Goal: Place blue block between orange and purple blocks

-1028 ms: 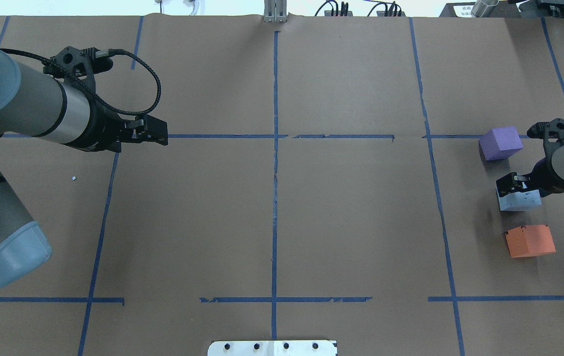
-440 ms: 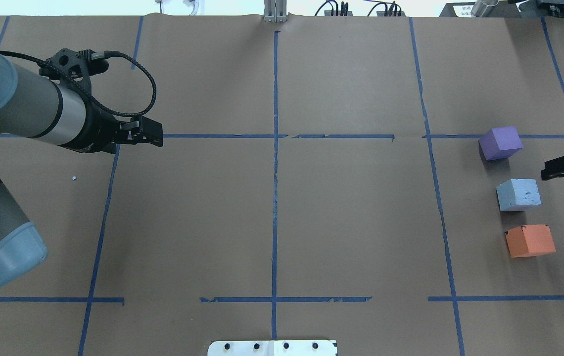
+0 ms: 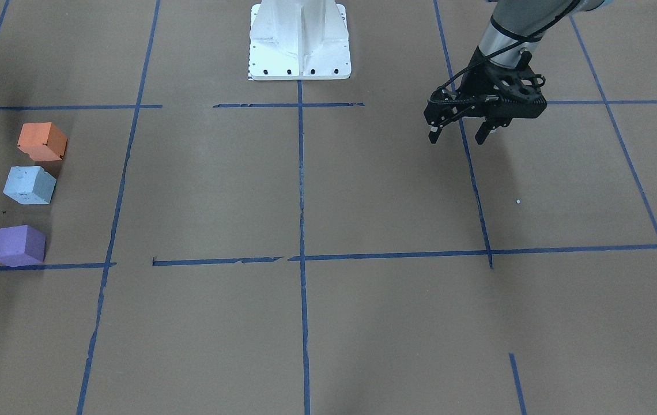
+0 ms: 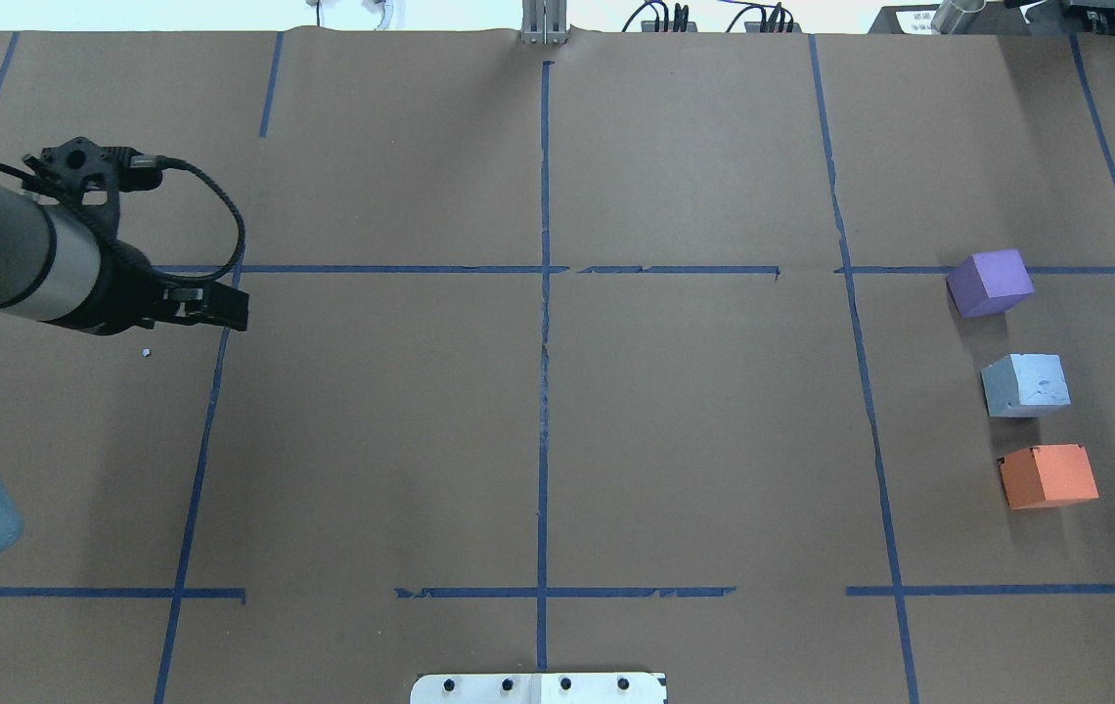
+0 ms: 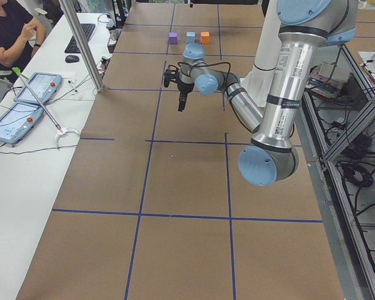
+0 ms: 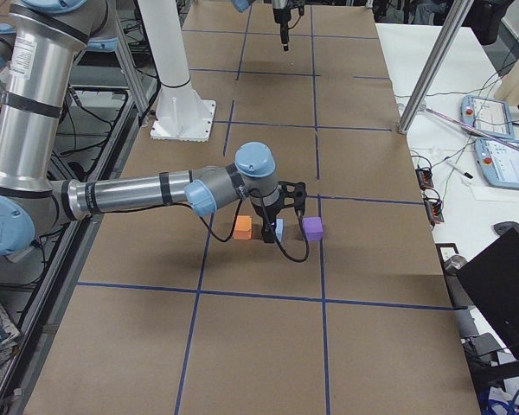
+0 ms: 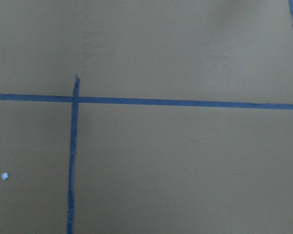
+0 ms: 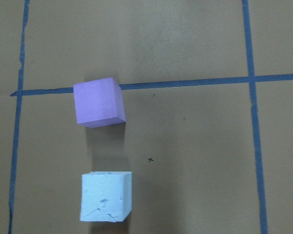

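The blue block [image 4: 1025,385] sits on the table between the purple block [image 4: 990,282] and the orange block [image 4: 1048,476], apart from both. The front view shows the same row: orange [image 3: 42,141], blue [image 3: 30,185], purple [image 3: 18,245]. The right wrist view looks down on the purple block [image 8: 98,102] and the blue block [image 8: 106,196]. My left gripper [image 3: 456,138] is open and empty, far from the blocks, and it also shows in the overhead view [image 4: 241,315]. My right gripper [image 6: 270,232] shows only in the exterior right view, in front of the blocks; it is open.
Blue tape lines divide the brown paper table. The robot's white base [image 3: 299,40] stands at the table's near edge. An operator and tablets [image 5: 25,94] are at a side table. A small white speck [image 4: 146,352] lies near my left gripper.
My right gripper let go of the blue block and drew back off the overhead view's right edge. My left arm pulled back to the left. The blocks have not moved.
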Controlling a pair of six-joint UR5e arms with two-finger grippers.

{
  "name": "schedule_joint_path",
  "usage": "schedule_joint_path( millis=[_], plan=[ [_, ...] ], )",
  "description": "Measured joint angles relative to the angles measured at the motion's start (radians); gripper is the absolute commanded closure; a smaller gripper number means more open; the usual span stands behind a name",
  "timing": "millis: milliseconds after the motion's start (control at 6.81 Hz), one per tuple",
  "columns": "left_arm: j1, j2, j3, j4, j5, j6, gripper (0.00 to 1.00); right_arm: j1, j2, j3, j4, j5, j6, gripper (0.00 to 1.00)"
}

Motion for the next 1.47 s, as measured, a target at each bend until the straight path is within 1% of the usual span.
schedule_joint_path(
  millis=[294, 440, 734, 881, 1028, 1174, 1321, 1468],
  plan=[
    [-0.095, 0.161, -0.052, 0.001, -0.027, 0.271, 0.0, 0.051, -0.008, -0.072, 0.004, 0.004, -0.164, 0.0],
    [-0.175, 0.225, -0.058, 0.003, -0.08, 0.419, 0.0, 0.057, -0.014, -0.086, 0.008, 0.0, -0.19, 0.0],
    [-0.385, 0.328, -0.041, 0.03, -0.257, 0.699, 0.0, 0.058, -0.023, -0.096, 0.012, -0.003, -0.201, 0.0],
    [-0.494, 0.346, -0.021, 0.091, -0.311, 0.834, 0.0, 0.059, -0.022, -0.102, 0.013, 0.0, -0.202, 0.0],
    [-0.595, 0.346, 0.016, 0.158, -0.334, 0.969, 0.0, 0.059, -0.02, -0.103, 0.014, 0.005, -0.202, 0.0],
    [-0.669, 0.33, 0.073, 0.193, -0.341, 1.074, 0.0, 0.059, -0.019, -0.103, 0.014, 0.006, -0.202, 0.0],
    [-0.718, 0.292, 0.148, 0.209, -0.36, 1.126, 0.0, 0.06, -0.021, -0.1, 0.013, 0.007, -0.204, 0.0],
    [-0.749, 0.243, 0.239, 0.219, -0.399, 1.147, 0.0, 0.061, -0.029, -0.092, 0.011, 0.009, -0.207, 0.0]
  ],
)
